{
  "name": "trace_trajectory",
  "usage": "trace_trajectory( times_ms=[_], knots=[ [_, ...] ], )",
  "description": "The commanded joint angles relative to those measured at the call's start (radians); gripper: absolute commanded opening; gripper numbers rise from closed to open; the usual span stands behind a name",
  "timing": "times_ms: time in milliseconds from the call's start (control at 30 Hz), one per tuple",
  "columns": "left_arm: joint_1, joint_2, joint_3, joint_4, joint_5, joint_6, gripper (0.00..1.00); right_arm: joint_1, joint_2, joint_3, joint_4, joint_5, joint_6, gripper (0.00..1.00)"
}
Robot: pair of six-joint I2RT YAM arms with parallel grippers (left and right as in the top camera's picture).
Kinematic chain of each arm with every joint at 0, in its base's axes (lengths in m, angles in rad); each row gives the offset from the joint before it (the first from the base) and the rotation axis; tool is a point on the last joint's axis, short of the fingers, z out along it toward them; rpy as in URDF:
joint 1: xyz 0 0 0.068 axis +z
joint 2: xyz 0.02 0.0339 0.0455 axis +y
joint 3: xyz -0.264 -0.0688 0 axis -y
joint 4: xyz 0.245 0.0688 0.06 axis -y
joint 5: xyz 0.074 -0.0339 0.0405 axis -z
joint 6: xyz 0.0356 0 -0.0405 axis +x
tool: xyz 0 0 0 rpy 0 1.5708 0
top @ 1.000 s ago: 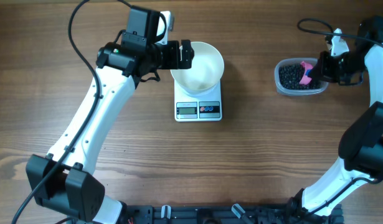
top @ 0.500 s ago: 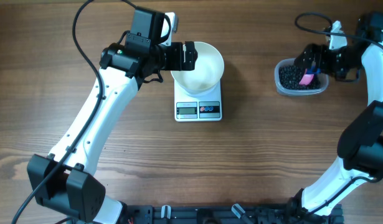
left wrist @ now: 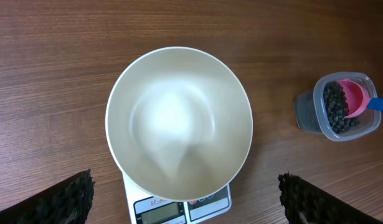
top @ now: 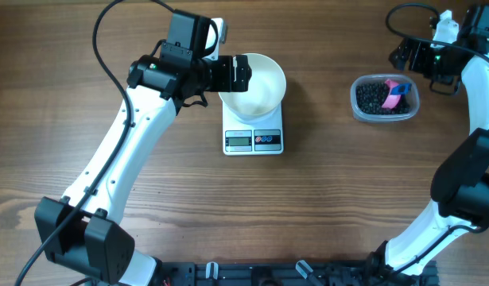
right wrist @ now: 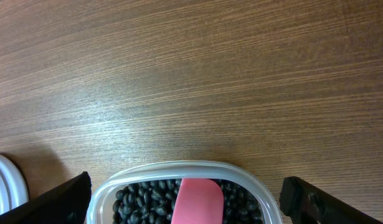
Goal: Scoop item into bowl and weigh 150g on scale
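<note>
While left pincer gapes, bowl just ahead

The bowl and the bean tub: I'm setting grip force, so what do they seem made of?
The bowl looks like glazed ceramic or hard plastic: glossy, opaque white with soft reflections. The tub seems clear plastic: the beans show through its wall.
</note>
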Motion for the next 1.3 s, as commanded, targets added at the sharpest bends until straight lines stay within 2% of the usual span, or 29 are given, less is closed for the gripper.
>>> trace_trajectory(
  times_ms=[0, 133, 167, 333, 467, 667, 833, 1033, 1267],
  knots=[
    [-0.001, 0.004, 0.011, 0.000, 0.020, 0.016, 1.00, 0.003, 0.024, -0.008, 0.005, 0.017, 0.017, 1.00],
    [-0.001, 0.003, 0.011, -0.016, 0.160, 0.073, 1.00, 0.003, 0.024, -0.008, 0.005, 0.017, 0.017, 1.00],
    [-0.005, 0.003, 0.019, -0.072, 0.182, 0.105, 1.00, 0.003, 0.024, -0.008, 0.005, 0.017, 0.017, 1.00],
    [-0.071, 0.003, 0.073, -0.305, 0.182, 0.332, 1.00, 0.003, 0.024, -0.008, 0.005, 0.018, 0.017, 1.00],
    [-0.161, 0.020, 0.073, -0.400, 0.178, 0.390, 1.00, 0.003, 0.024, -0.008, 0.005, 0.018, 0.018, 1.00],
    [-0.317, 0.110, 0.073, -0.399, 0.143, 0.469, 1.00, 0.003, 0.024, -0.008, 0.005, 0.018, 0.017, 1.00],
    [-0.418, 0.222, 0.073, -0.401, -0.039, 0.468, 1.00, 0.003, 0.024, -0.008, 0.005, 0.017, 0.017, 1.00],
    [-0.424, 0.270, 0.046, -0.396, -0.057, 0.468, 1.00, 0.003, 0.024, -0.008, 0.005, 0.018, 0.017, 1.00],
    [-0.422, 0.276, -0.061, -0.281, -0.067, 0.469, 1.00, 0.003, 0.024, -0.008, 0.005, 0.017, 0.018, 1.00]
  ],
)
